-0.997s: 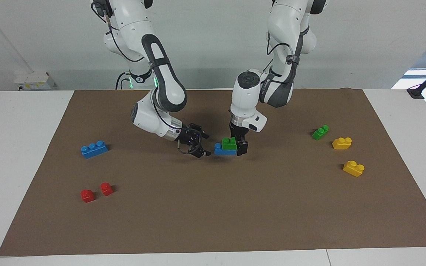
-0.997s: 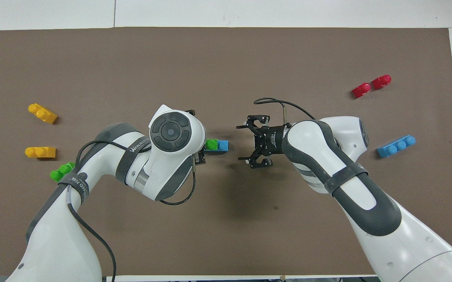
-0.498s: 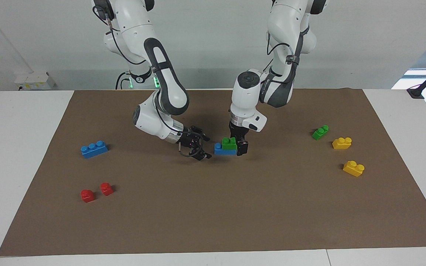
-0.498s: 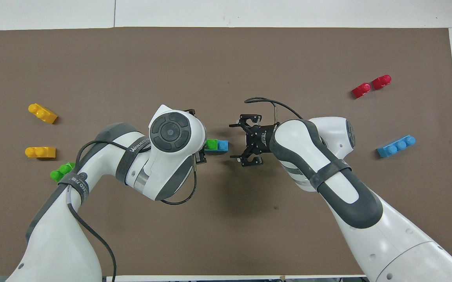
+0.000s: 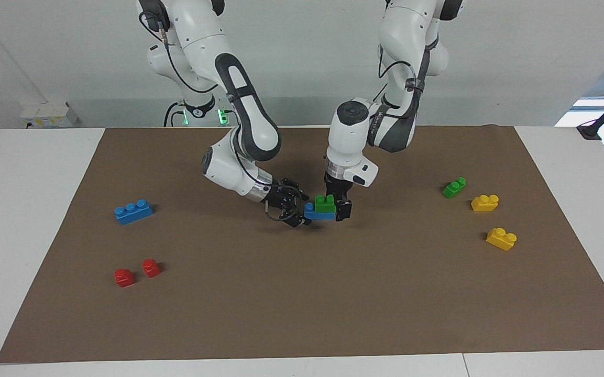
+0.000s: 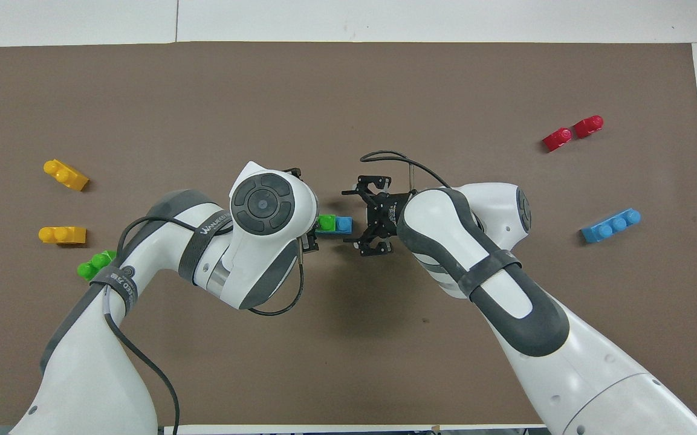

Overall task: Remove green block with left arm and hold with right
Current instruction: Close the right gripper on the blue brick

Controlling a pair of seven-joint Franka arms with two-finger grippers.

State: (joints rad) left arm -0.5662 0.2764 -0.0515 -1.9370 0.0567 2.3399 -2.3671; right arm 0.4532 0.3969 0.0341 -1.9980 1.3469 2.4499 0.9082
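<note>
Left gripper [image 5: 333, 208] stands down over the green block [image 5: 325, 203], fingers still open; the block sits on a blue brick [image 5: 314, 211] mid-mat. Right gripper [image 5: 297, 212], jaws spread, is at the blue brick's free end. Best close squarely on the blue one and pin it down before the left pulls straight up, or both lift together

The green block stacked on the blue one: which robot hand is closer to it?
Left. The left gripper stands upright right at the green block, fingers alongside it. The right gripper, open, sits beside the blue brick beneath, at its end toward the right arm.
</note>
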